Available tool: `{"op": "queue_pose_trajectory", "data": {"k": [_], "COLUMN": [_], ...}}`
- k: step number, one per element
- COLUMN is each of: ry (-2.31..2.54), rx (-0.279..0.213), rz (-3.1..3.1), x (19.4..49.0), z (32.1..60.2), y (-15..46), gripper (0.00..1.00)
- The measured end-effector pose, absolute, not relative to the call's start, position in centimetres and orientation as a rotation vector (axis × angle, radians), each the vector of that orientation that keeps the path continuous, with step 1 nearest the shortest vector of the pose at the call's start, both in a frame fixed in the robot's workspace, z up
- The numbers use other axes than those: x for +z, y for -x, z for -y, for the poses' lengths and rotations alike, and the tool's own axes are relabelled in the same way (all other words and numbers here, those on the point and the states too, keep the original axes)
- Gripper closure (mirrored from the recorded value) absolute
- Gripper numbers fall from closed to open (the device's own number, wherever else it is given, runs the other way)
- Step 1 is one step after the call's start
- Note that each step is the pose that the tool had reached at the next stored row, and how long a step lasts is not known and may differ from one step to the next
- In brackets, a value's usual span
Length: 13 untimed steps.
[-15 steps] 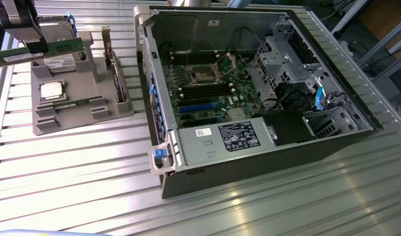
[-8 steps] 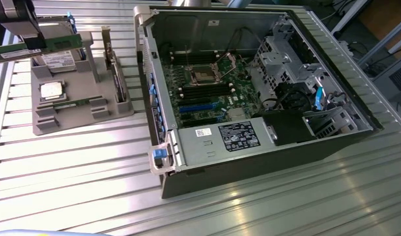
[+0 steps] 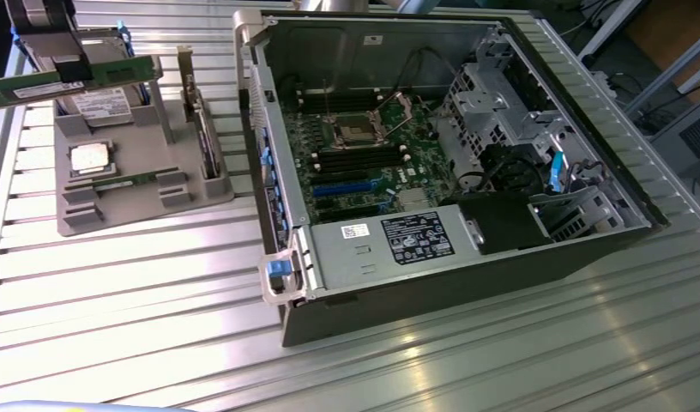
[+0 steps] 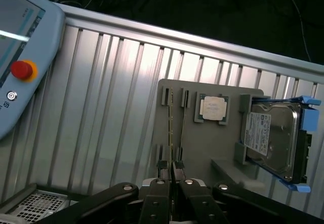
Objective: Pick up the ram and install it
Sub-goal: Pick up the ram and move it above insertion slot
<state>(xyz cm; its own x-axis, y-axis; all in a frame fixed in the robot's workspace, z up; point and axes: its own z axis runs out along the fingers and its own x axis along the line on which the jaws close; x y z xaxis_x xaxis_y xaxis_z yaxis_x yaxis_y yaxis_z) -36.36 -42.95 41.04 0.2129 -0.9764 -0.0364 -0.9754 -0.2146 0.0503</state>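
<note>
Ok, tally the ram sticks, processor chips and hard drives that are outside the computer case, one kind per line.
Ram sticks: 2, the held stick in the hand and the spare stick on the tray
Processor chips: 1
Hard drives: 1
Total: 4

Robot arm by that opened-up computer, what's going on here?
The arm's claw is shut on a RAM stick, a thin green board, and holds it in the air above a grey parts tray. On the tray lie a second RAM stick, a square silver processor chip and a hard drive. The open computer case lies on the exterior view's right. The held stick is not yet on its motherboard.
</note>
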Motion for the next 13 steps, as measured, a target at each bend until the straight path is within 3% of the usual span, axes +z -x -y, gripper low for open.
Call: {"op": "queue_pose_trajectory", "data": {"k": [13], "ry": [-2.43], "rx": [-0.102], "rz": [1.956], "x": [41.0], "z": [42.9], "y": [33.9], "gripper": [0.86]}}
